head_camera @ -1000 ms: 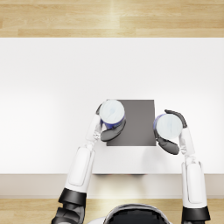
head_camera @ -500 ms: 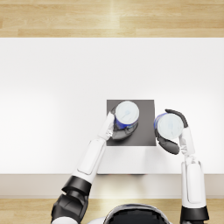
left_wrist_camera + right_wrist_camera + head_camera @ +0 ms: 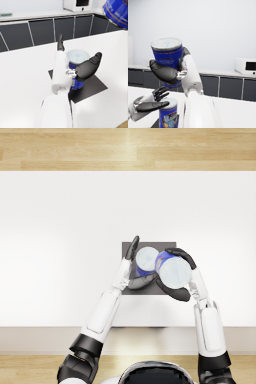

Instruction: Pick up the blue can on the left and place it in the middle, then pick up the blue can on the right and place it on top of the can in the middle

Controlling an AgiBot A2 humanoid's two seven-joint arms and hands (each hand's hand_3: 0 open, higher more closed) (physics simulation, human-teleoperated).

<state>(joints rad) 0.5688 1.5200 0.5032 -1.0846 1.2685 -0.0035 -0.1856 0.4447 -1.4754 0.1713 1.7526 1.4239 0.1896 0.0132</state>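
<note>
Between your right hand's fingers [image 3: 163,71] sits the second blue can [image 3: 168,58], wrapped tight round its side and held upright, well above the worktop [image 3: 60,228]. Head view puts that raised can [image 3: 174,271] overlapping the edge of the first blue can [image 3: 147,261], so it's nearly over the target but not centred yet. My guess: you're carrying high to clear the lower rim before lowering.

Your left hand [image 3: 86,70] is beside the first can [image 3: 76,67], thumb curved round the front, other fingers [image 3: 60,43] stretched out straight past it. Fingers apart, not clamped; whether the thumb touches the can I can't tell. Looks like a release or a steadying pose. Watch it: the left fingers are close to where the upper can has to come down, so they probably need to clear off first.

First can stands upright on the dark square mat [image 3: 97,86], roughly mid-mat. That half of the task reads as done. Stack not yet made.

Outward: mat lies on a plain white worktop, wooden floor strip [image 3: 125,148] beyond it. Wrist views show dark cabinet fronts [image 3: 37,32], a white counter, a microwave [image 3: 246,66] against a pale wall.
</note>
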